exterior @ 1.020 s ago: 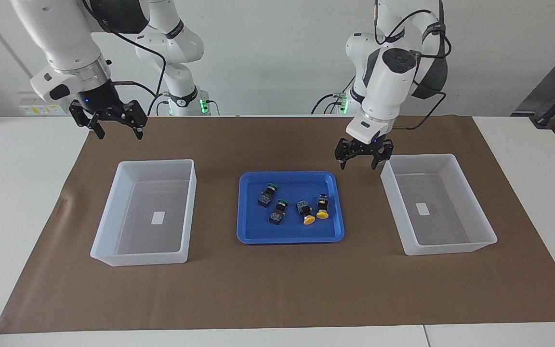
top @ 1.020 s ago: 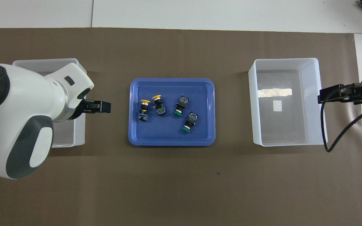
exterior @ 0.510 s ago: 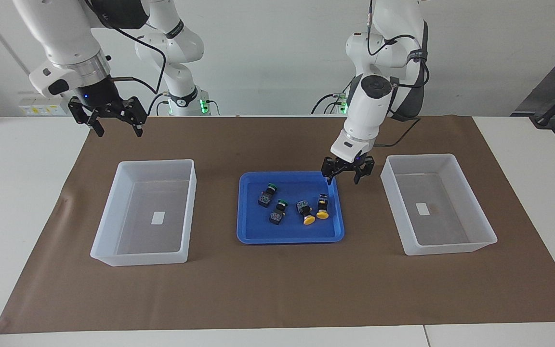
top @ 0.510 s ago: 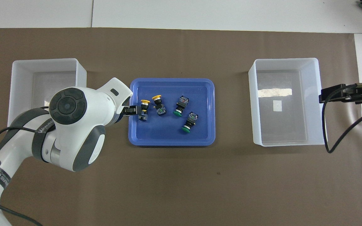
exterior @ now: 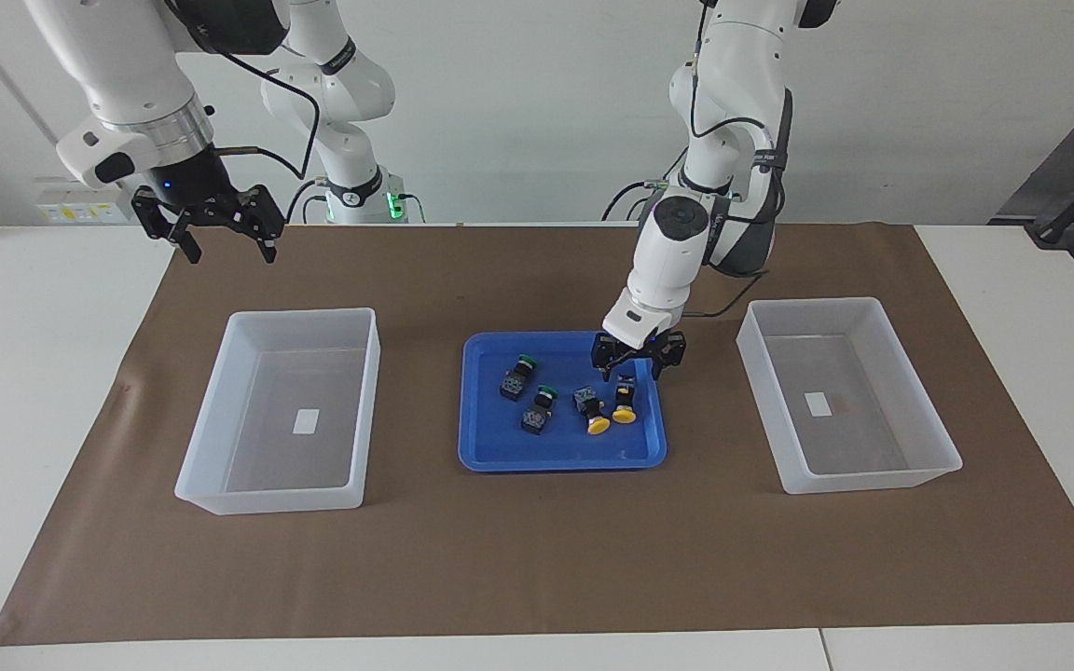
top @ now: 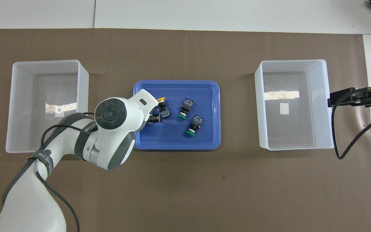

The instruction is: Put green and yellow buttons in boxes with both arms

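Blue tray (exterior: 490, 457) sits mid-tabletop (exterior: 537, 559) on brown paper, seen from the facing cam, w/ four buttons inside: two green-capped (exterior: 515, 376) (exterior: 538, 408), two yellow-capped (exterior: 589, 411) (exterior: 625, 398). Left gripper (exterior: 638, 358) hangs low over the tray, fingers spread, directly above the yellow button at the left arm's end, not gripping it. Right gripper (exterior: 218, 228) waits up high, fingers apart, holding nothing, over the paper's edge near the robots. Two translucent boxes (exterior: 287, 410) (exterior: 845, 393) flank the tray, one per side.

Overhead cam: left arm (top: 108, 129) covers one yellow button; the other (top: 163, 108) and both green ones (top: 185, 108) (top: 194, 124) show in the tray (top: 175, 143). Right gripper (top: 346, 98) is just beside one box (top: 291, 64).
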Robot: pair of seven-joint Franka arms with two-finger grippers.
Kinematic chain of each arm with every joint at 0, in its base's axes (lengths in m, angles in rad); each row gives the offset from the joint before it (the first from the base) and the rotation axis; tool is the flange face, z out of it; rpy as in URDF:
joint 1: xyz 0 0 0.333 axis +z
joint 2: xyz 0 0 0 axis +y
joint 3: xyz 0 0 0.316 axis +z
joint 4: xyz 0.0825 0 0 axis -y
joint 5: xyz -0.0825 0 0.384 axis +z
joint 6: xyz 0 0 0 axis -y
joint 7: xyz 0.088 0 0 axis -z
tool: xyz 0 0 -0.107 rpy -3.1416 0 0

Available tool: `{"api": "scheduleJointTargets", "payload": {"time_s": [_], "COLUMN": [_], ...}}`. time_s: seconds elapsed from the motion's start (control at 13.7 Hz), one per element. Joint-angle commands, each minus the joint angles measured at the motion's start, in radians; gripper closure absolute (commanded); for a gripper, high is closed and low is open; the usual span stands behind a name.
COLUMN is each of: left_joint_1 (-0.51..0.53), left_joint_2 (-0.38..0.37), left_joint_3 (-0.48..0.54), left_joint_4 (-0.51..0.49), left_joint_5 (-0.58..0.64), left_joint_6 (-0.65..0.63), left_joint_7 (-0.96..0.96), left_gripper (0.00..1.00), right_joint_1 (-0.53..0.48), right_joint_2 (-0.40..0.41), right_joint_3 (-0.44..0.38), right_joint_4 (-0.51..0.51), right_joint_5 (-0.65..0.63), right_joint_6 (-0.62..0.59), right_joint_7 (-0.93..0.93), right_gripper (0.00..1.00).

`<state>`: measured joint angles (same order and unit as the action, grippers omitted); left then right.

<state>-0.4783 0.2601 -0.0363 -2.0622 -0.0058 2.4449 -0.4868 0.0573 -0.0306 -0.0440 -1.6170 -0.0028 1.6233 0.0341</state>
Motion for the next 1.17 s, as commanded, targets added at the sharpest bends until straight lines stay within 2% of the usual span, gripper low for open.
{"api": "scheduleJointTargets", "payload": {"time_s": [0.0,0.15,0.44,0.51,0.58,0.66,0.73,1.09], "left_joint_1": [-0.022,-0.033,-0.033,-0.033,-0.033,-0.031,-0.03,0.016], "left_joint_2": [0.036,0.045,0.045,0.044,0.039,0.03,0.015,-0.119], "left_joint_3": [0.016,0.018,0.018,0.019,0.021,0.021,0.021,0.023], "left_joint_4": [0.02,0.019,0.019,0.019,0.022,0.036,0.039,0.04], "left_joint_5": [0.024,0.024,0.058,0.073,0.105,0.124,0.124,0.125], "left_joint_6": [0.025,0.034,0.019,0.002,-0.036,-0.067,-0.093,-0.188], "left_joint_7": [-0.027,-0.027,-0.026,-0.027,-0.027,-0.027,-0.027,-0.016], "left_gripper": [0.09,0.1,0.35,0.52,0.81,0.97,1.0,1.0], "right_joint_1": [-0.011,-0.013,-0.013,-0.013,-0.013,-0.013,-0.013,-0.01], "right_joint_2": [-0.011,-0.014,-0.022,-0.022,-0.022,-0.023,-0.023,-0.029], "right_joint_3": [0.006,0.006,0.006,0.006,0.006,0.006,0.006,0.01], "right_joint_4": [-0.001,-0.004,-0.018,-0.02,-0.02,-0.02,-0.02,-0.018], "right_joint_5": [0.007,0.009,0.009,0.01,0.01,0.012,0.012,0.02], "right_joint_6": [-0.016,-0.017,-0.016,-0.016,-0.016,-0.016,-0.017,-0.023], "right_joint_7": [-0.026,-0.026,-0.026,-0.026,-0.026,-0.026,-0.026,-0.022], "right_gripper": [0.0,0.0,0.0,0.0,0.0,0.0,0.0,0.0]}}
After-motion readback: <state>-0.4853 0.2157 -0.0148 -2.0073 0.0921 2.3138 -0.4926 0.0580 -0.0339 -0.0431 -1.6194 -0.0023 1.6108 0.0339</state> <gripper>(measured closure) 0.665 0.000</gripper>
